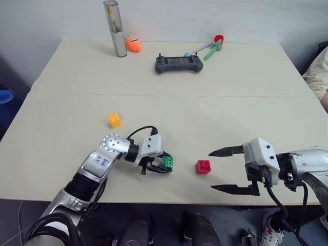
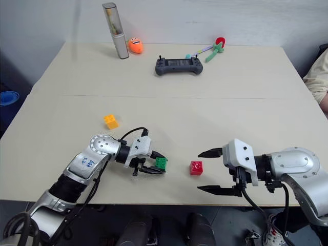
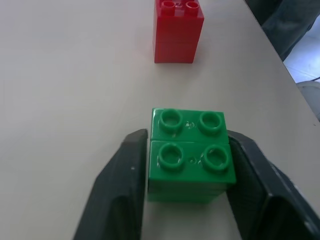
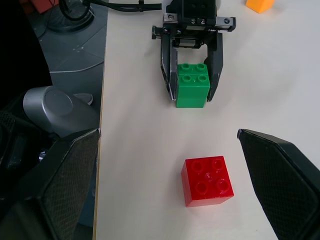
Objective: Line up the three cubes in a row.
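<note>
Near the table's [image 1: 215, 102] front edge we find the studded plastic green cube [image 3: 191, 155] between the left gripper's [image 1: 160, 165] fingers, grip uncertain. Red cube [image 1: 203, 167] sits beside; yellow cube [image 1: 114, 120] apart. Right gripper [image 1: 225, 170] gapes wide.

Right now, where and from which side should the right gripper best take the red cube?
Grip the red cube by two opposite flat side walls, below the studs. Come in low from the right gripper side; it stands upright with free table around, and the open fingers already point at it.

Cubes [image 4: 207, 181] – glossy plastic; table [image 1: 230, 107] – matt, smooth.
</note>
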Robot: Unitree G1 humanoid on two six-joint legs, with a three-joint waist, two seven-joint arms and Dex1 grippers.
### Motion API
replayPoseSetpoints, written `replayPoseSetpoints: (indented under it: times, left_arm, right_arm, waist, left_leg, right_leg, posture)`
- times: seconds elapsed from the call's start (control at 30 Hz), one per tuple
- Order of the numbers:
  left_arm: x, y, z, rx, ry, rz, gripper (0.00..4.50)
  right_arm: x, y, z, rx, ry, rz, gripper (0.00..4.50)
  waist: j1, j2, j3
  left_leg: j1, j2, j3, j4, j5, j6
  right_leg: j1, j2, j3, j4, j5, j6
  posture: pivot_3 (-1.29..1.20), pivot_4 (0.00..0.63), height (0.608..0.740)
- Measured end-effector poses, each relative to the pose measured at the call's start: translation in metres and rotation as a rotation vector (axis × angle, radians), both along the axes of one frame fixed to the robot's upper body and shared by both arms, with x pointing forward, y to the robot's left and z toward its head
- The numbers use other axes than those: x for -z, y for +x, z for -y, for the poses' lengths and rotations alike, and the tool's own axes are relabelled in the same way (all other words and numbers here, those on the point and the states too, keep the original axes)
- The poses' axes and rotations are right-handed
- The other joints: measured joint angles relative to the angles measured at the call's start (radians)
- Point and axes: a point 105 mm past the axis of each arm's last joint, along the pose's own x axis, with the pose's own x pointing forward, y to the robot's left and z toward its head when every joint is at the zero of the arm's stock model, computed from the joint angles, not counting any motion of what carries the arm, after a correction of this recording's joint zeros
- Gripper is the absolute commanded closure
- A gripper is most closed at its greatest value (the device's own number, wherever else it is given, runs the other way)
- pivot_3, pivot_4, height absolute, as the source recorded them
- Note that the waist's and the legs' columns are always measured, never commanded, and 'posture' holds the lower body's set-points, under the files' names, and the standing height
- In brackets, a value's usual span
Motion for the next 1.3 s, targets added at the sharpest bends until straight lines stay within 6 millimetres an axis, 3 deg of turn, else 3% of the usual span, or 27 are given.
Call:
replayPoseSetpoints:
  times: [0.13,0.23,0.43,0.5,0.6,0.67,0.77,0.87,1.03,1.3]
  left_arm:
    - [-0.001,-0.003,-0.009,-0.024,0.006,-0.021,0.18]
    - [-0.013,-0.003,-0.026,-0.085,-0.015,-0.011,0.03]
    - [-0.035,-0.025,-0.093,-0.340,-0.085,-0.044,0.03]
    - [-0.038,-0.030,-0.127,-0.514,-0.123,-0.055,0.03]
    - [-0.030,-0.035,-0.188,-0.836,-0.106,-0.001,0.03]
    - [-0.022,-0.043,-0.212,-0.955,-0.087,0.015,0.03]
    - [-0.022,-0.044,-0.214,-0.968,-0.114,0.034,0.03]
    - [-0.033,-0.035,-0.212,-0.947,-0.121,0.093,0.03]
    - [-0.059,0.007,-0.204,-0.842,-0.118,0.181,0.03]
    - [-0.068,0.074,-0.192,-0.723,-0.046,0.202,0.03]
  right_arm:
    - [-0.005,0.003,-0.002,-0.007,0.001,0.020,0.00]
    - [-0.007,0.007,-0.002,-0.006,0.003,0.029,0.00]
    - [-0.010,0.014,-0.001,-0.005,0.019,0.032,0.00]
    - [-0.014,0.017,-0.002,-0.003,0.040,0.033,0.00]
    - [-0.020,0.025,-0.002,0.006,0.069,0.052,0.00]
    - [-0.025,0.031,-0.004,0.014,0.095,0.071,0.00]
    - [-0.037,0.036,-0.012,0.009,0.147,0.097,0.00]
    - [-0.037,0.036,-0.013,0.003,0.147,0.081,0.00]
    - [-0.036,0.037,-0.016,-0.017,0.140,0.066,0.00]
    - [-0.031,0.035,-0.014,0.024,0.141,0.072,0.00]
  waist:
    - [-0.001,0.000,0.000]
    - [-0.004,0.000,0.000]
    - [-0.008,0.000,0.000]
    - [-0.007,0.000,0.000]
    - [-0.008,0.000,0.000]
    - [-0.005,0.000,0.000]
    - [0.009,0.000,0.000]
    - [0.013,0.000,0.000]
    - [0.006,0.000,0.000]
    - [-0.003,-0.001,-0.001]
  left_leg:
    - [0.000,0.000,0.000,0.000,0.000,0.000]
    - [0.000,0.001,0.000,0.000,0.000,0.000]
    - [0.000,0.002,-0.001,-0.001,-0.001,-0.001]
    - [0.000,0.002,-0.001,-0.001,-0.001,-0.001]
    - [0.001,0.002,-0.001,-0.001,-0.001,-0.001]
    - [0.001,0.002,0.000,-0.001,-0.002,-0.001]
    - [0.001,0.000,-0.001,-0.001,-0.007,-0.006]
    - [0.001,0.000,-0.001,-0.001,-0.008,-0.006]
    - [0.000,0.000,0.001,-0.002,-0.007,-0.006]
    - [-0.002,-0.001,0.006,-0.001,-0.003,0.001]
  right_leg:
    - [0.000,0.000,0.000,0.000,0.000,0.000]
    - [0.000,0.000,0.000,0.000,0.000,0.000]
    - [0.000,0.000,0.000,-0.002,0.000,0.000]
    - [0.000,0.000,0.001,-0.005,0.000,0.000]
    - [0.000,0.000,0.001,-0.006,0.000,-0.001]
    - [0.000,-0.001,0.001,-0.005,0.000,-0.001]
    - [-0.001,-0.003,0.001,-0.006,0.000,-0.001]
    - [-0.001,-0.004,0.001,-0.006,0.000,-0.001]
    - [-0.003,-0.002,0.001,-0.003,0.000,-0.001]
    - [-0.004,0.002,-0.003,0.001,0.000,0.000]
  posture:
    - [0.00,0.150,0.740]
    - [0.00,0.150,0.740]
    - [0.00,0.150,0.740]
    - [0.00,0.150,0.740]
    - [0.00,0.150,0.740]
    - [0.00,0.150,0.740]
    - [0.00,0.150,0.740]
    - [0.00,0.150,0.740]
    - [0.00,0.150,0.740]
    - [0.00,0.150,0.740]
